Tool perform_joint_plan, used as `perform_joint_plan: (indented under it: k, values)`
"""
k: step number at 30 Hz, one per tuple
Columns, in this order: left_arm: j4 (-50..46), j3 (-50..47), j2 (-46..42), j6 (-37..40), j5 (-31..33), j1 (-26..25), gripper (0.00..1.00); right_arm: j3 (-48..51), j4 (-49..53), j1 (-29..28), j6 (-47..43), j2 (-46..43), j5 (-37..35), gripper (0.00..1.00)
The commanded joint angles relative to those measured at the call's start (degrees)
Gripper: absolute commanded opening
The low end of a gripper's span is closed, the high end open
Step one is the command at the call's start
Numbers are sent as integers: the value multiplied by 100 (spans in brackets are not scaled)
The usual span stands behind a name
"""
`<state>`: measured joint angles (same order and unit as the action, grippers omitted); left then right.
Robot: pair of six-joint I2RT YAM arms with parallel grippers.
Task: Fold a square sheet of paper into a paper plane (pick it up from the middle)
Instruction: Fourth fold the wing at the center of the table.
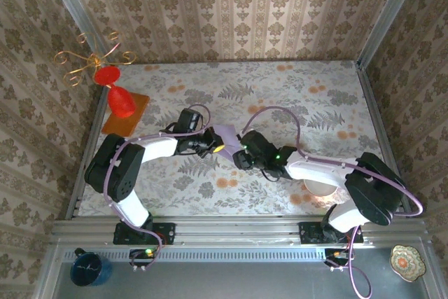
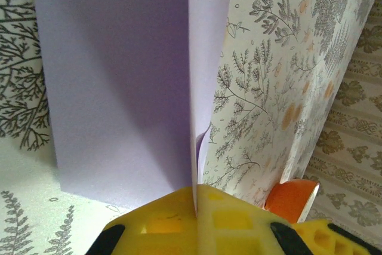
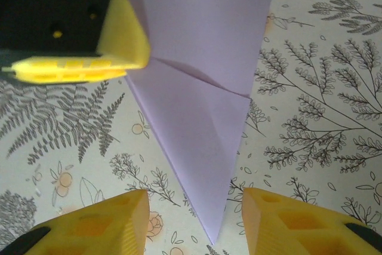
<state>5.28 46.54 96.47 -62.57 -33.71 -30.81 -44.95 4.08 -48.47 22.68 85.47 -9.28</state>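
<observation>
My left gripper (image 2: 196, 200) was clamped shut on the folded lilac paper (image 2: 119, 88) along its crease, at the middle of the floral table (image 1: 294, 96). My right gripper (image 3: 197, 210) was partly open, yellow fingers (image 3: 101, 222) flanking the paper's pointed tip, apparently not touching it.

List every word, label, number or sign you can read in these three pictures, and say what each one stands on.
There is no readable text in any of the pictures.
The lilac paper is plain. The tablecloth and wallpaper carry only plant and ornament patterns. The left claw and right claw show no lettering.
</observation>
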Motion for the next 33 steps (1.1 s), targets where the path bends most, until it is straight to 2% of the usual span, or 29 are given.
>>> perform_joint_plan:
  k: [1,11,33]
  values:
    - [-228,190,-66,-241,139,-56,6,-281,151,-272,-435,364,-707,47]
    - [-211,158,-93,-421,184,-134,6,-783,259,-558,-298,1290,-1197,41]
    - [-262,189,-50,-397,115,-136,6,-713,322,-584,-549,1587,-1641,32]
